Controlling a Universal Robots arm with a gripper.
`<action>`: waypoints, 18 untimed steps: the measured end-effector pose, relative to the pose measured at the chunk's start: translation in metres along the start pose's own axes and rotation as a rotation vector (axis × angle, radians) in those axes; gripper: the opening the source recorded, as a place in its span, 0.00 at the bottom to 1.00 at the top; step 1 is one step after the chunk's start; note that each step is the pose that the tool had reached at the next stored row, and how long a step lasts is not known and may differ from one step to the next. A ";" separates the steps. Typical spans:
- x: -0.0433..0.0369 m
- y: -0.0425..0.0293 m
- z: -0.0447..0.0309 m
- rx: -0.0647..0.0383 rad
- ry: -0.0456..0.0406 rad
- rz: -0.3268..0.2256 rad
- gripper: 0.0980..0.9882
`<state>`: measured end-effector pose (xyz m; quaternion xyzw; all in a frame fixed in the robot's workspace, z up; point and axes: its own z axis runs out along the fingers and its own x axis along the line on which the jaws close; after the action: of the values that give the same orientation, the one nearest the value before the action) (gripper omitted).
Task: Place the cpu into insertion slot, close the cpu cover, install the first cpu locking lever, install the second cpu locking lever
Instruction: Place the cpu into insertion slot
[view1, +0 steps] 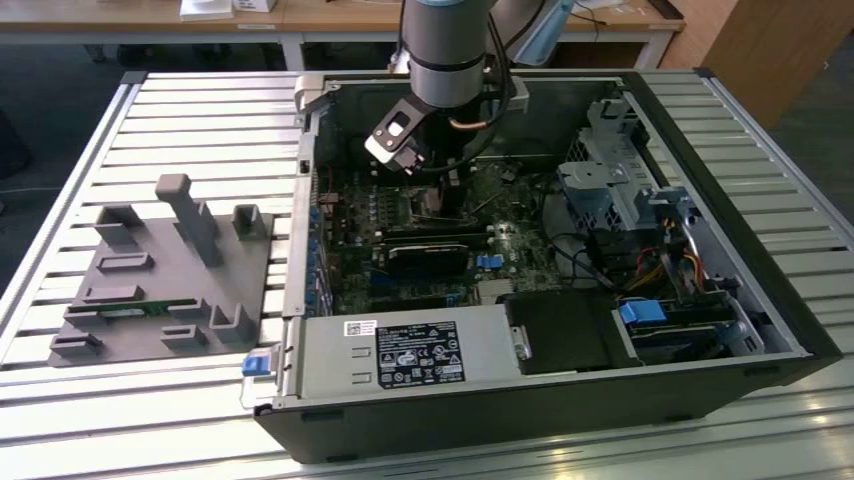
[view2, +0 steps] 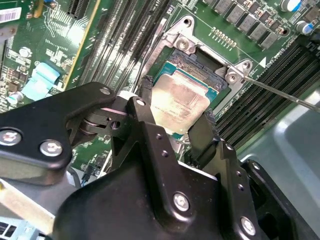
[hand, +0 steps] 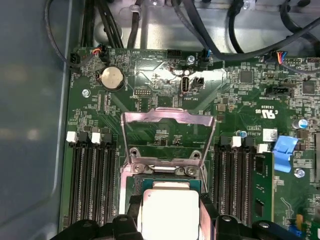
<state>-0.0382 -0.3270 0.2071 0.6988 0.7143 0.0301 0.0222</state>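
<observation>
My gripper (view1: 434, 185) reaches down into the open computer case (view1: 747, 300), over the motherboard. In both wrist views its black fingers (view2: 146, 97) stand against two opposite edges of the cpu (view2: 180, 102), a square chip with a silver top, and hold it. The cpu (hand: 170, 212) sits slightly tilted right over the insertion slot (view2: 197, 59), whose dark far edge and metal rim still show. The cpu cover (hand: 167, 115) is swung open and lies back beyond the slot. A thin metal locking lever (view2: 280, 93) sticks out past the slot's corner.
Long black memory slots (hand: 90, 185) flank the socket on both sides. A coin battery (hand: 111, 78), cables (hand: 210, 20) and a blue clip (hand: 284, 151) lie nearby. On the exterior view's left a grey parts fixture (view1: 167, 275) rests on the slatted table (view1: 134, 420).
</observation>
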 end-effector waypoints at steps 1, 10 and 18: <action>0.0001 0.0000 0.0002 0.000 0.0000 0.000 0.50; 0.0002 -0.0006 0.0012 0.000 0.0000 0.000 0.50; 0.0008 -0.0012 0.0040 0.000 -0.0004 0.000 0.50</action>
<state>-0.0391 -0.3262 0.2030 0.6988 0.7143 0.0300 0.0224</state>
